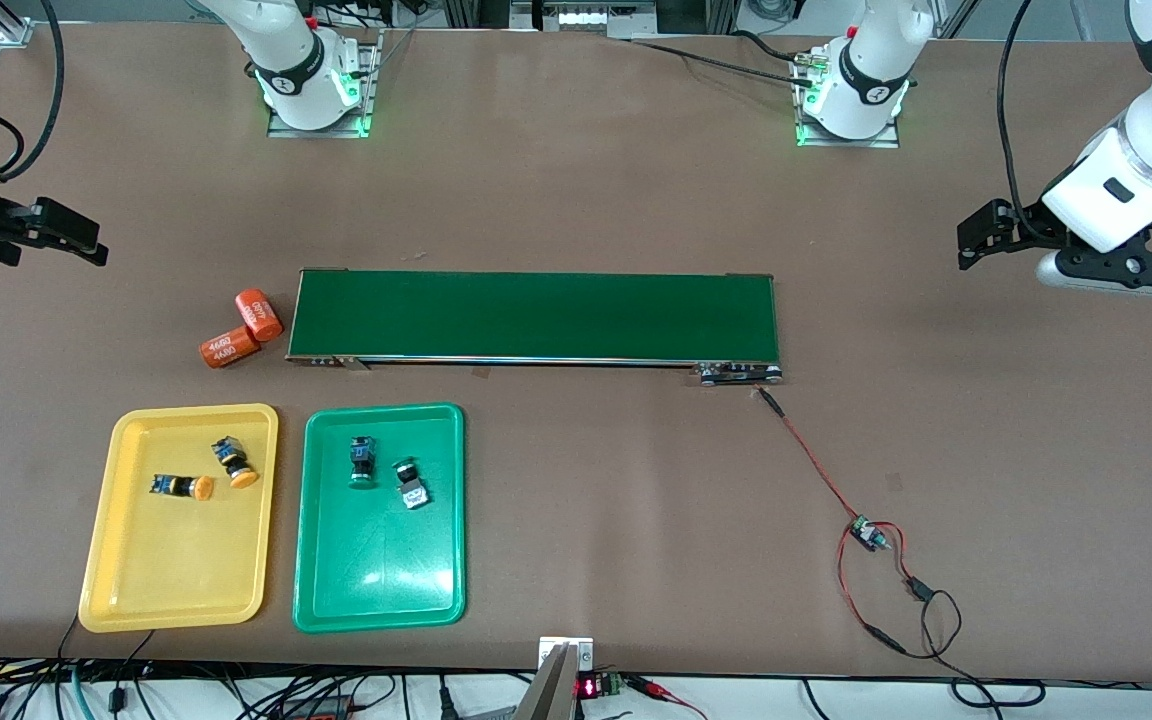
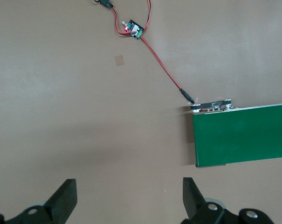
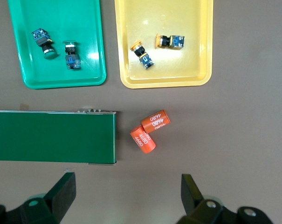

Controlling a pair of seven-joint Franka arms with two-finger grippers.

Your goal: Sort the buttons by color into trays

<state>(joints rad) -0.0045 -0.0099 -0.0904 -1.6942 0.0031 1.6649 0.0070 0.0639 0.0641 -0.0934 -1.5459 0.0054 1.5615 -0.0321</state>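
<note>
While the right gripper (image 1: 61,235) hangs open and empty over the table's (image 1: 576,200) right-arm edge, half cut off by the front view, two orange-capped buttons (image 1: 206,470) lie in the yellow tray (image 1: 176,590) near the front corner. Beside it the green tray (image 1: 381,580) holds two green-capped buttons (image 1: 386,472), caps hard to distinguish. Open too, the left gripper (image 1: 976,240) waits over the left-arm edge.
</note>
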